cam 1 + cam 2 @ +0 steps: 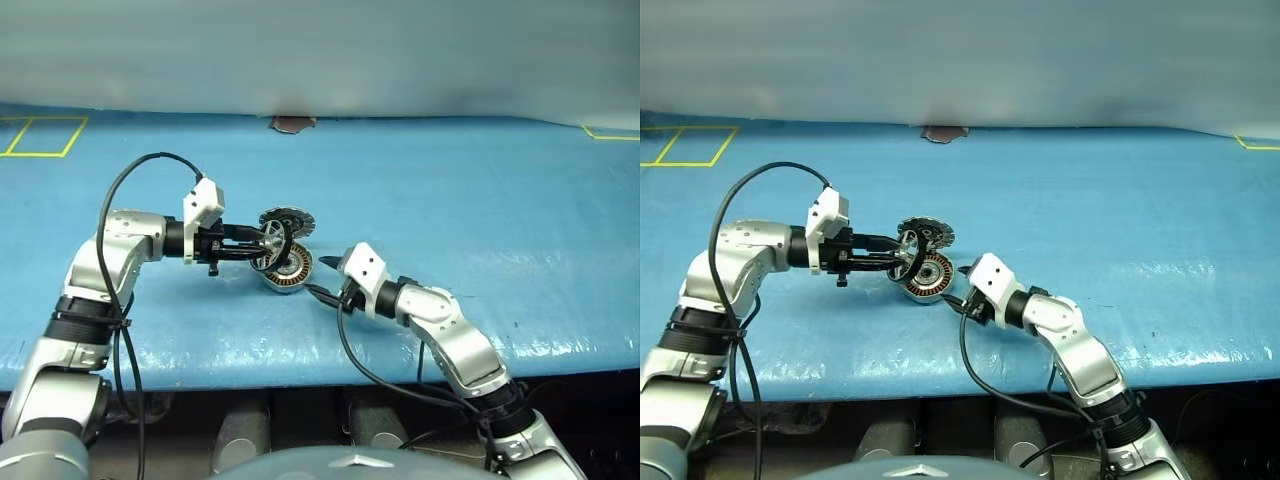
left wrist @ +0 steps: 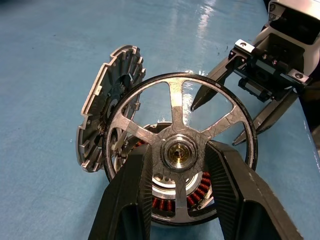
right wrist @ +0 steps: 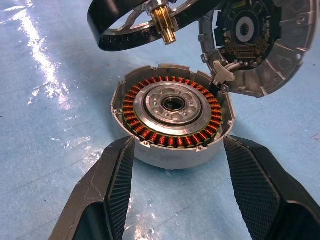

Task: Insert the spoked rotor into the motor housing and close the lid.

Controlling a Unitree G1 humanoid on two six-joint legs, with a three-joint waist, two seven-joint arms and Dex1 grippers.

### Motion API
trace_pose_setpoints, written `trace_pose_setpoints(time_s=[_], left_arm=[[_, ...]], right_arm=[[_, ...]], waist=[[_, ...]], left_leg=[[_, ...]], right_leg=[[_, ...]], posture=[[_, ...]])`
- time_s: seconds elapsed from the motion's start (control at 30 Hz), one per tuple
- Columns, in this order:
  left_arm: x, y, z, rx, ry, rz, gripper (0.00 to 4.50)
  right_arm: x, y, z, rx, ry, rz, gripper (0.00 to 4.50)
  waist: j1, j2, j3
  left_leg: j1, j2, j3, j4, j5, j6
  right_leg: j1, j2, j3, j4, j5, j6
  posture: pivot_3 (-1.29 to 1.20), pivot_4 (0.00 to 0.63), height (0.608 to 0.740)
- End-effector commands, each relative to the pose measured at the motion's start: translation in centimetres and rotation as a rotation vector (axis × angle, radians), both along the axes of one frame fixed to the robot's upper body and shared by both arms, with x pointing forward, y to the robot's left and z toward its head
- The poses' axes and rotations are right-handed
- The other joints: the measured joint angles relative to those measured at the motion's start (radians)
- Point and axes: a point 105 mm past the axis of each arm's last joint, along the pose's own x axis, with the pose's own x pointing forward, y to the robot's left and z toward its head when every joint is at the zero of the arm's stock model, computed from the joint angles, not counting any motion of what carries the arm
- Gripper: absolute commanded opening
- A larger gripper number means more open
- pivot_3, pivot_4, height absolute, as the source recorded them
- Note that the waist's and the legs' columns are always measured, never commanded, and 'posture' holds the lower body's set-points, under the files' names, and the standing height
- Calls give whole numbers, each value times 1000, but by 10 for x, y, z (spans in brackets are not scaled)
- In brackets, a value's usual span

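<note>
My left gripper is shut on the hub of the spoked rotor, a silver wheel with a dark rim. It holds the rotor tilted just above the motor housing. The housing sits open on the blue table, showing copper windings around a silver metal centre. The ribbed grey lid stands tilted up from the housing's far rim. My right gripper is open at table level. Its fingers stand just short of the housing, off to its right.
The blue table cover stretches wide to both sides. Yellow tape marks lie at the far left, and another tape mark is at the far right. A small brown patch sits at the far edge. The table's front edge runs just below my arms.
</note>
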Motion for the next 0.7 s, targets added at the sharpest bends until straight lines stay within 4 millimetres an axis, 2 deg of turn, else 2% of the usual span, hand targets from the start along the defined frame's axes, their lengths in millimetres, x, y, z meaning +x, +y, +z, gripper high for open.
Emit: trace_pose_setpoints(time_s=[0.03, 0.43, 0.7], left_arm=[[7, -1, 3, 43, -44, -28, 1522], [13, -15, -6, 59, -27, -84, 1522], [17, -14, -11, 138, -40, -127, 1522]], right_arm=[[-1, -1, 17, 32, -69, 9, 2981], [-9, -6, 16, 31, -55, 39, 2981], [-8, -6, 16, 28, -67, 26, 2981]], waist=[[-1, 0, 0], [0, 0, 0], [0, 0, 0]], left_leg=[[0, 0, 0, 0, 0, 0], [-1, 0, 0, 1, 0, 0], [-1, 0, 0, 1, 0, 0]], right_leg=[[0, 0, 0, 0, 0, 0], [0, 0, 0, 0, 0, 0], [0, 0, 0, 0, 0, 1]], posture=[[0, 150, 740], [0, 150, 740], [0, 150, 740]])
